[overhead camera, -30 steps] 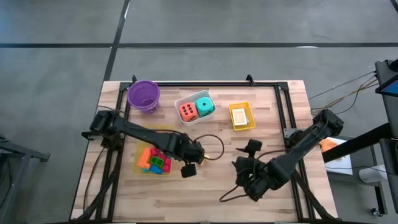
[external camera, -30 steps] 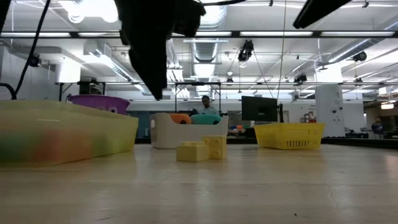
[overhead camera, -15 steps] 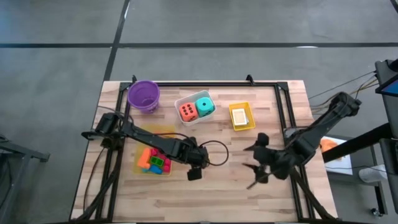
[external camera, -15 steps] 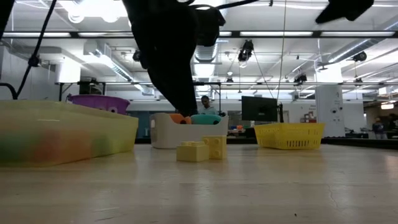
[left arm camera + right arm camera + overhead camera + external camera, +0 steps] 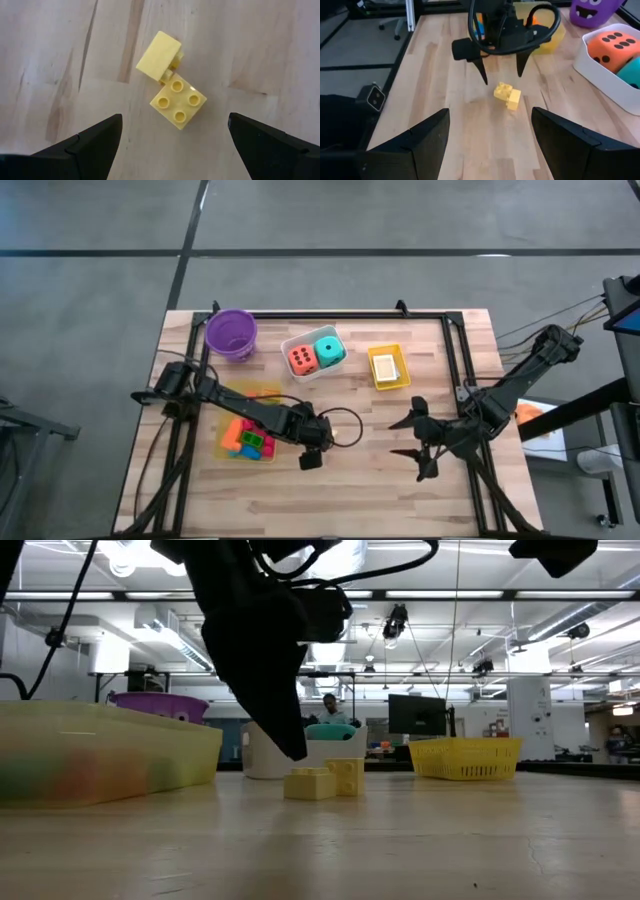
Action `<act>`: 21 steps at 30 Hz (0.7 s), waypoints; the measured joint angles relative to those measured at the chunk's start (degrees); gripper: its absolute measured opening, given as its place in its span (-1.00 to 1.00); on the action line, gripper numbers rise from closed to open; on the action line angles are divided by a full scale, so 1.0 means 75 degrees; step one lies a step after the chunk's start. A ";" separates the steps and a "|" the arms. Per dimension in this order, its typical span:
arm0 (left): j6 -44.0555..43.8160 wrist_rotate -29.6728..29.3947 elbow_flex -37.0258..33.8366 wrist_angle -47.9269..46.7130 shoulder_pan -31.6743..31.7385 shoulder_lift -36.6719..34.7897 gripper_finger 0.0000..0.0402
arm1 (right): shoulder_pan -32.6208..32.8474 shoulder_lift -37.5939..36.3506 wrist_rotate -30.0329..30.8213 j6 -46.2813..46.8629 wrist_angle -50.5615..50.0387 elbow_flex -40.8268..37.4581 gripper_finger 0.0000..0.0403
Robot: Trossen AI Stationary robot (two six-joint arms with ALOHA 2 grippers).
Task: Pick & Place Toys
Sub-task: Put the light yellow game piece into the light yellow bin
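Most blocks seem already sorted in the yellow tray (image 5: 228, 442), but the yellow blocks (image 5: 172, 86) lie loose on the table under the open left gripper (image 5: 172, 131), while the right gripper (image 5: 418, 442), open and empty, waits aside.

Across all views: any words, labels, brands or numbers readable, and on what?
No readable words or numerals in any view.
Orange die: black pips only, six on the face shown in the right wrist view.
Purple bowl: printed cartoon face, no text.
Card in the yellow tray: too small to tell any print.
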 joint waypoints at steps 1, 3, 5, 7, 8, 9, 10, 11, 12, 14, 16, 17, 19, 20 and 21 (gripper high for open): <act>0.0072 0.0000 -0.0034 0.0053 -0.0009 0.0000 0.83 | 0.0000 0.0001 0.0006 0.0000 0.0015 0.0000 0.38; 0.0118 0.0001 -0.0064 0.0268 -0.0015 0.0020 0.83 | 0.0000 0.0001 0.0032 0.0000 0.0008 0.0000 0.38; 0.0176 0.0001 -0.0060 0.0350 -0.0008 0.0042 0.83 | 0.0000 0.0001 0.0062 0.0000 0.0015 0.0000 0.38; 0.0288 0.0010 -0.0057 0.0515 0.0001 0.0115 0.83 | 0.0000 0.0001 0.0065 0.0000 0.0027 0.0000 0.38; 0.0309 0.0088 -0.0052 0.0591 0.0006 0.0171 0.83 | 0.0000 0.0001 0.0065 0.0000 0.0035 0.0000 0.38; 0.0322 0.0192 -0.0051 0.0618 0.0008 0.0251 0.83 | 0.0000 0.0001 0.0067 0.0000 0.0041 0.0000 0.38; 0.0267 0.0241 -0.0046 0.0639 0.0008 0.0346 0.83 | 0.0000 0.0001 0.0068 0.0001 0.0041 0.0000 0.38; 0.0110 0.0268 -0.0046 0.0673 0.0022 0.0423 0.83 | 0.0000 0.0003 0.0071 0.0000 0.0047 0.0000 0.38; -0.0090 0.0292 -0.0046 0.0693 0.0037 0.0483 0.83 | 0.0000 0.0006 0.0071 0.0000 0.0046 0.0000 0.38; -0.0354 0.0317 -0.0043 0.0775 0.0083 0.0557 0.83 | 0.0000 0.0009 0.0084 0.0000 0.0069 0.0000 0.38; -0.0574 0.0309 -0.0043 0.0775 0.0120 0.0595 0.83 | 0.0000 0.0009 0.0087 0.0002 0.0081 0.0000 0.38; -0.0651 0.0289 -0.0040 0.0790 0.0132 0.0619 0.83 | 0.0000 0.0009 0.0087 0.0000 0.0097 0.0000 0.38; -0.0565 0.0266 -0.0040 0.0822 0.0132 0.0677 0.83 | 0.0000 0.0009 0.0088 0.0000 0.0088 0.0000 0.38; -0.0442 0.0269 -0.0040 0.0817 0.0128 0.0700 0.83 | 0.0000 0.0009 0.0088 0.0000 0.0097 0.0000 0.38; -0.0327 0.0264 -0.0040 0.0808 0.0123 0.0721 0.83 | 0.0000 0.0009 0.0088 0.0000 0.0094 0.0000 0.38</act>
